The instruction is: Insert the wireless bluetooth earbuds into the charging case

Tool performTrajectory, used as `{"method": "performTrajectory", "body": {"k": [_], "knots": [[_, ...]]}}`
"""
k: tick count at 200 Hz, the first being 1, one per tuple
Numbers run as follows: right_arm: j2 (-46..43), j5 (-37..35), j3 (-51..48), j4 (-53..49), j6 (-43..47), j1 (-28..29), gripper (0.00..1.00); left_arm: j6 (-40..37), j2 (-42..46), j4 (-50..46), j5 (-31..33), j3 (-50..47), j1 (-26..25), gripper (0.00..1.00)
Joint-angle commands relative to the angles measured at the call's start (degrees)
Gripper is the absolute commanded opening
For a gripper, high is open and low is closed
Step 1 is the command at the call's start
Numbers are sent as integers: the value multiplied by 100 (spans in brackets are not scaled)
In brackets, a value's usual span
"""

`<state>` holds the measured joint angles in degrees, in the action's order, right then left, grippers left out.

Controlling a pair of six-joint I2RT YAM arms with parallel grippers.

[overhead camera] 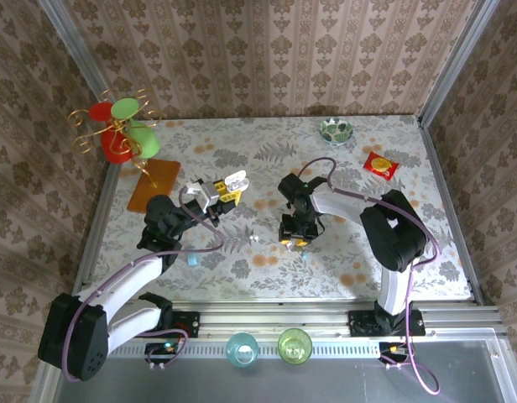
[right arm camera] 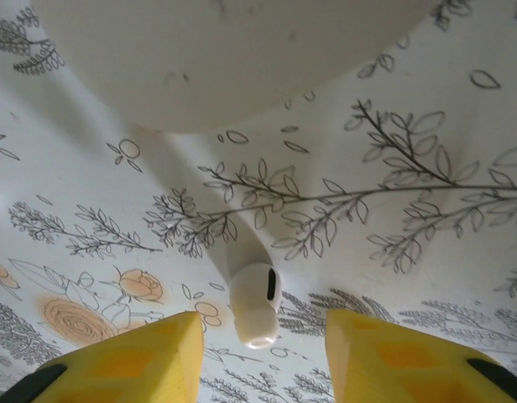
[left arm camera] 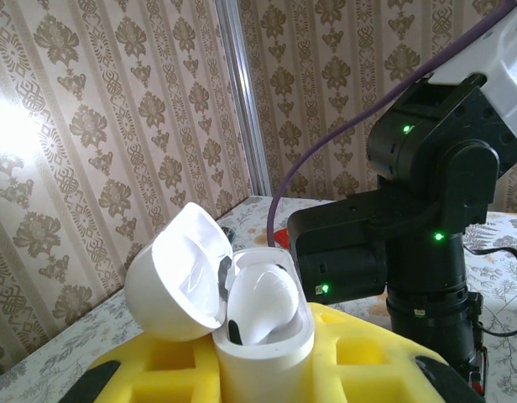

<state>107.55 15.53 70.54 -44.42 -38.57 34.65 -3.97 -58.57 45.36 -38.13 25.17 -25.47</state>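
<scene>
**Loose earbud framed for pickup; charging case held open**

The left end effector (overhead camera: 216, 196) is clamped on the lower shell of the charging case (left arm camera: 275, 353) and holds it above the desk (right arm camera: 393, 168), lid hinged back. A seated earbud (left arm camera: 263, 304) appears to fill one well. The loose earbud (right arm camera: 256, 304) lies on the desk, stem pointing away from the wrist camera. The right end effector (overhead camera: 294, 243) stands over it with its jaws apart, one yellow finger (right arm camera: 149, 353) on either side, neither touching. The earbud looks light, rigid and glossy, so it is likely to slip or flick aside under an off-centre squeeze. The bulbous head probably offers the surest purchase, leaving the stem free to enter the well.
</scene>
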Motion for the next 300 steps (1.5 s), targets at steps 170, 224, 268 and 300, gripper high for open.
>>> {"method": "performTrajectory", "body": {"k": [170,224,268,300], "knots": [[-127,-151,9,223,-371,-63,20,-105,-215,273,-65,85,-30,0],[-1593,-621,-678,1587,27,-51,21,42,-533,687,-28,67,-213,0],[-2942,-921,-1292,3062,481,-33,17,111,-857,949,-14,102,-316,0],[-3466,-881,-1545,4023,617,-37,18,302,-1164,1362,86,137,-421,0]]}}
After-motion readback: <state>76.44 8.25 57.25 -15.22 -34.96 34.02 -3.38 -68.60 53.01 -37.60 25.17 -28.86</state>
